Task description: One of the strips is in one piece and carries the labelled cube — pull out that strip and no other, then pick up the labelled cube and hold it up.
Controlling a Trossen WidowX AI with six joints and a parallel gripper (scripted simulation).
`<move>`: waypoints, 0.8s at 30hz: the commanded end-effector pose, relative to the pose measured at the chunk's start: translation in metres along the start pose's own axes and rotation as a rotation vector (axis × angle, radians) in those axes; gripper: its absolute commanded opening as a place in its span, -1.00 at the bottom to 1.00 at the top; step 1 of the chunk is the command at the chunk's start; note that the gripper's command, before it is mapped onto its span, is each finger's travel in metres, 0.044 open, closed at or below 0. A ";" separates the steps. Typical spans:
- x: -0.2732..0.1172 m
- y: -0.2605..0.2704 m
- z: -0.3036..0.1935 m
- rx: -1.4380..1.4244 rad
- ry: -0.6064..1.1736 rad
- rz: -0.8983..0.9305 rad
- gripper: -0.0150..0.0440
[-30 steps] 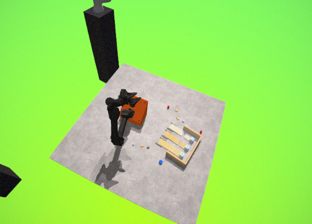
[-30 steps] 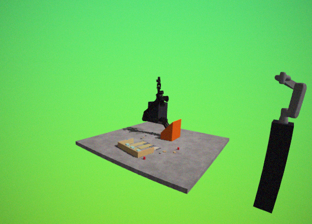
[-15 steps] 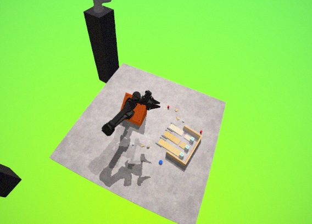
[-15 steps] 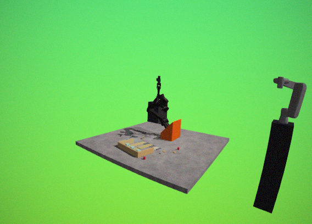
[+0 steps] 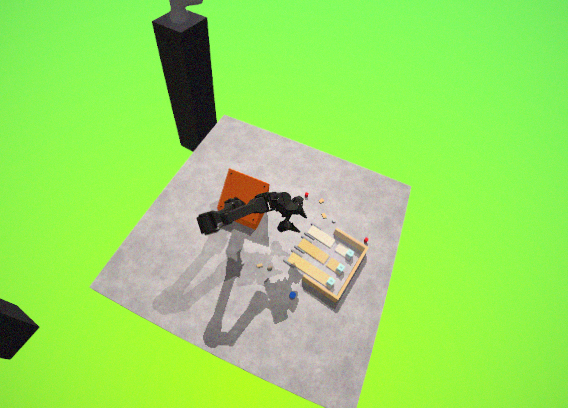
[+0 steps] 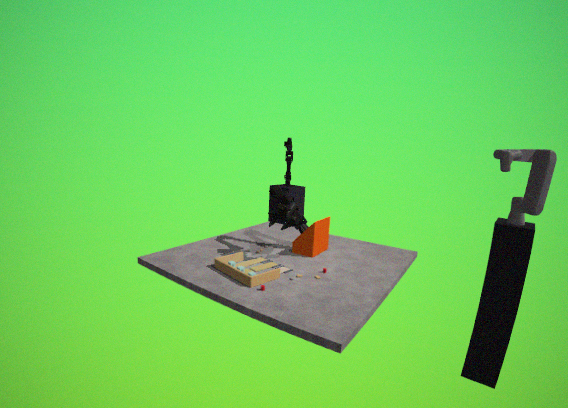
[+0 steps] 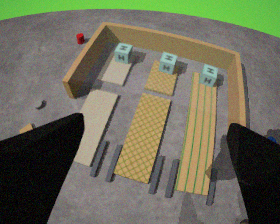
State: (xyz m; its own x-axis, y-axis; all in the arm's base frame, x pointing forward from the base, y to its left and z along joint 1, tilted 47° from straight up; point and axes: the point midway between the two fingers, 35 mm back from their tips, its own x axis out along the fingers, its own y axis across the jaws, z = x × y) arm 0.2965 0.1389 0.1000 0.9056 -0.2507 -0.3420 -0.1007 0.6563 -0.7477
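Note:
A striped strip (image 7: pixel 197 135) (image 5: pixel 310 268) runs in one piece, with a labelled pale-teal cube (image 7: pixel 208 75) (image 5: pixel 330 282) on its far end. The crosshatched strip (image 7: pixel 143 142) (image 5: pixel 313 250) has a gap across it; its far piece bears a labelled cube (image 7: pixel 168 63) (image 5: pixel 340 268). The plain cream strip (image 7: pixel 98 120) (image 5: pixel 321 235) is also split by a gap, with a labelled cube (image 7: pixel 123 53) (image 5: pixel 349 254) at its far piece. My gripper (image 5: pixel 301 224) (image 6: pixel 277 227) (image 7: pixel 157 126) is open and empty, above and short of the strips' near ends.
A low wooden wall (image 7: pixel 176 47) (image 6: pixel 265 278) encloses the cubes on three sides. Grey guide rails (image 7: pixel 172 178) flank the near ends. Red cylinders (image 5: pixel 306 195) (image 7: pixel 80 38), a blue ball (image 5: pixel 293 295) and small tan bits (image 5: pixel 321 201) lie around. An orange wedge block (image 5: pixel 245 192) (image 6: pixel 320 239) stands by the arm.

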 end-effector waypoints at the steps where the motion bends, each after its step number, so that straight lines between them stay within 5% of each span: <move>1: 0.008 -0.001 -0.008 0.054 0.022 -0.007 0.86; 17: 0.008 -0.001 -0.008 0.054 0.022 -0.007 0.86; 24: 0.040 -0.009 -0.012 0.103 0.186 0.000 0.24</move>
State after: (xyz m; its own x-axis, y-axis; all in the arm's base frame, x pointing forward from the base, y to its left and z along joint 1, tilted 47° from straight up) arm 0.3115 0.1228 0.0874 0.8598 -0.3190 -0.3987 -0.0686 0.7016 -0.7093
